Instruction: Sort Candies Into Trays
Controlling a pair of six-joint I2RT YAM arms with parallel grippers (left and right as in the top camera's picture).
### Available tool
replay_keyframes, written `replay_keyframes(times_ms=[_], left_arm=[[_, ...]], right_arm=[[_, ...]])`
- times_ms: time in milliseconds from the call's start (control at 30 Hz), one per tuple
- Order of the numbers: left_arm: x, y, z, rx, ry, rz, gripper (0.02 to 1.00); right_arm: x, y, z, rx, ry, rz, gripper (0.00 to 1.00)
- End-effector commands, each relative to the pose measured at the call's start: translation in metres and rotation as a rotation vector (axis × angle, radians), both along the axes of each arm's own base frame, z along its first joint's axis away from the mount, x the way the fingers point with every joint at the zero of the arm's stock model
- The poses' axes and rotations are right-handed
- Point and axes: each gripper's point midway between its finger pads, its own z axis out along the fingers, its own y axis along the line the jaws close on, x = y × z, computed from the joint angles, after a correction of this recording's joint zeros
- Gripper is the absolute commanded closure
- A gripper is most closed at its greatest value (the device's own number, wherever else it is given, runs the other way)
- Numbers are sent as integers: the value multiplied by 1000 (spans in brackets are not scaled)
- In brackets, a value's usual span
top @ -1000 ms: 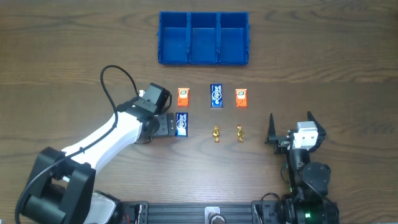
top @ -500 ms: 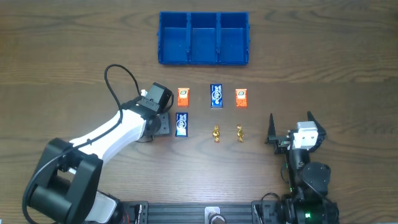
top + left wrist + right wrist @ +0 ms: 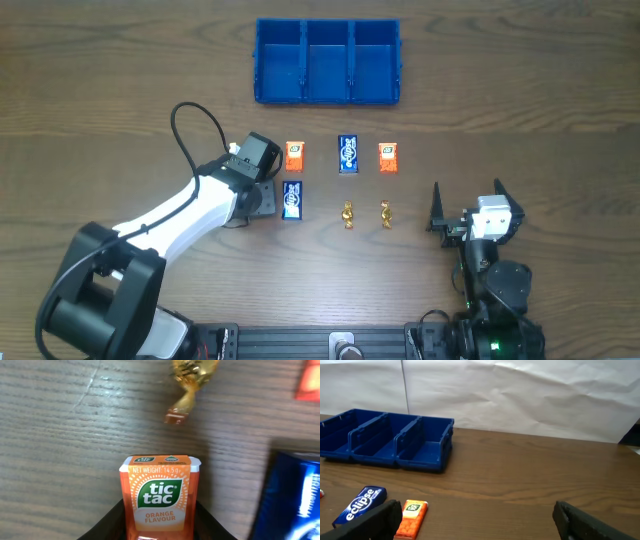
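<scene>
1. Nothing is sorted yet. The three compartments of the blue tray (image 3: 327, 98), at the far side of the wooden table (image 3: 120, 80), hold no candy that I can see.
2. All eight pieces are on the wood between the tray and my bases.
   - The row nearer the tray has a gold-wrapped candy under my left arm, an orange mint box (image 3: 160, 495), a blue gum pack (image 3: 347, 153) and a second orange mint box (image 3: 388, 157).
   - The row nearer me has a third orange mint box, a second blue gum pack (image 3: 292, 199), the left gold-wrapped candy (image 3: 348, 214) and the right gold-wrapped candy (image 3: 385, 213).
3. My left gripper (image 3: 159, 522) is down at the third orange mint box. My wrist camera shows the box lying label-up on the table, right at the gripper's mouth. I cannot tell whether I am clamped on it or merely bracketing it.
4. My right gripper (image 3: 468, 207) is spread wide and carries nothing. It sits close to its own base, well apart from every candy, and faces the tray across the table.
5. By my reckoning the job is at its very start, with the first pick in hand and no delivery made.
6. What is left is all of it: eight pieces to carry over. There are three kinds of candy and three compartments, so I judge each kind gets its own one.
</scene>
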Motion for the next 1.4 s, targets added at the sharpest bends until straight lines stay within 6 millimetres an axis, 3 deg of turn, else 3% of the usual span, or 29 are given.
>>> replay_keyframes(times_ms=[33,133,233,333,433,567,700,800,933,1267,1333,1400], left_arm=[[43,-23,80,-53,-197,23,693],[75,-28,146,-31,-315,46,689],[105,-32,193,0,-395,63,700],[144,-43,227,11,-451,39,715],[179,-51,241,18,-467,35,715],[218,-54,228,14,-421,37,709],[251,-59,195,-19,-370,14,711],[263,-58,175,-24,-343,10,702],[272,-52,154,-11,-316,13,698],[277,-53,128,-23,-275,-30,678],[277,-53,123,-20,-268,-30,632],[278,-52,122,-16,-266,-28,509]], right_arm=[[0,1,-1,-11,-2,8,3],[0,1,-1,-11,-2,8,3],[0,1,-1,-11,-2,8,3],[0,1,-1,-11,-2,8,3],[0,1,-1,-11,-2,8,3],[0,1,-1,-11,-2,8,3],[0,1,-1,-11,-2,8,3],[0,1,-1,-11,-2,8,3],[0,1,-1,-11,-2,8,3],[0,1,-1,-11,-2,8,3],[0,1,-1,-11,-2,8,3],[0,1,-1,-11,-2,8,3]])
